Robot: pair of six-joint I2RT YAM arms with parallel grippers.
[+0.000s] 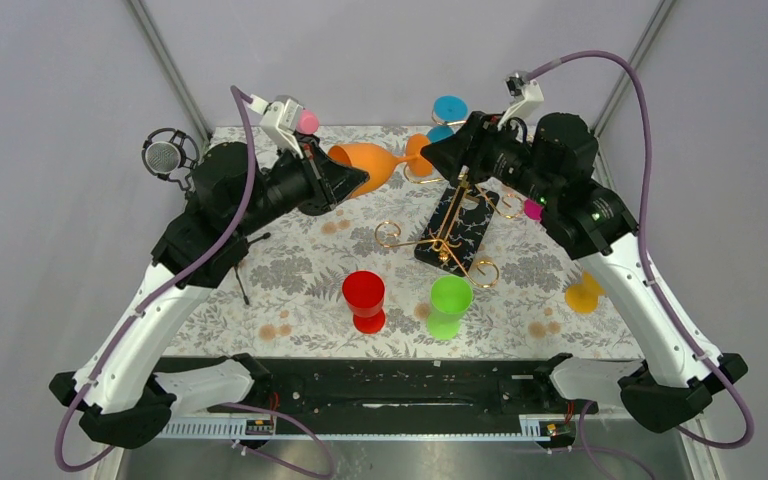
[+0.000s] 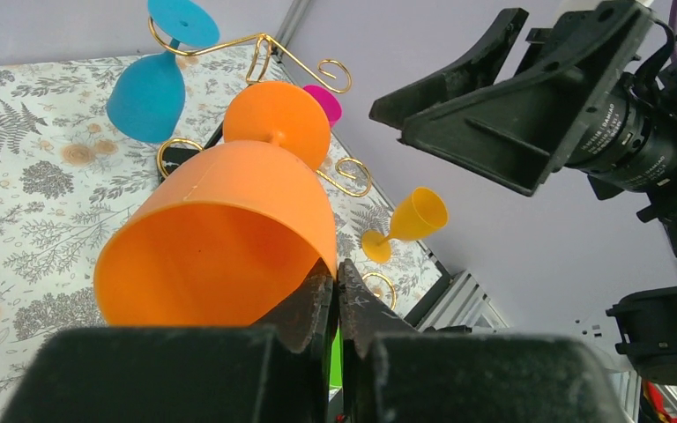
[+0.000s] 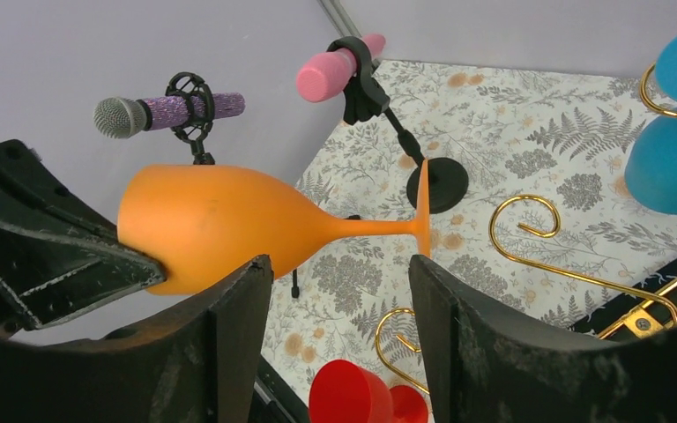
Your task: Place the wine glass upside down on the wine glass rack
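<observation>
Orange glass [image 1: 370,162]: held in the air on its side over the 11 o'clock part of the desk [image 1: 290,290], bowl mouth toward 8 o'clock, foot toward 3 o'clock.
Left fingers [image 2: 324,304]: pinched narrow on the bowl's rim, one inside and one outside.
Right fingers [image 1: 440,155]: spread wide and gripping nothing; the glass's stem and foot lie just past their tips.
Rack [image 1: 457,225]: stands on the desk right of centre, at 5 o'clock from the glass's foot, with gold loops close below the foot.
Blue glass [image 1: 448,110]: hangs bowl down on the rack's 12 o'clock arm, just beyond the right fingers.
Magenta glass [image 2: 326,101]: on the rack's 3 o'clock side, mostly hidden by the right arm.
Red glass [image 1: 364,295]: on the desk at 8 o'clock from the rack.
Green glass [image 1: 449,300]: at 6 o'clock from the rack, near the red glass.
Yellow glass [image 1: 582,293]: at 4 o'clock from the rack, beside the right arm.
Microphones: a pink one [image 1: 307,121] and a silver-headed one [image 1: 163,157] at the desk's 10 o'clock corner, behind the left arm.
</observation>
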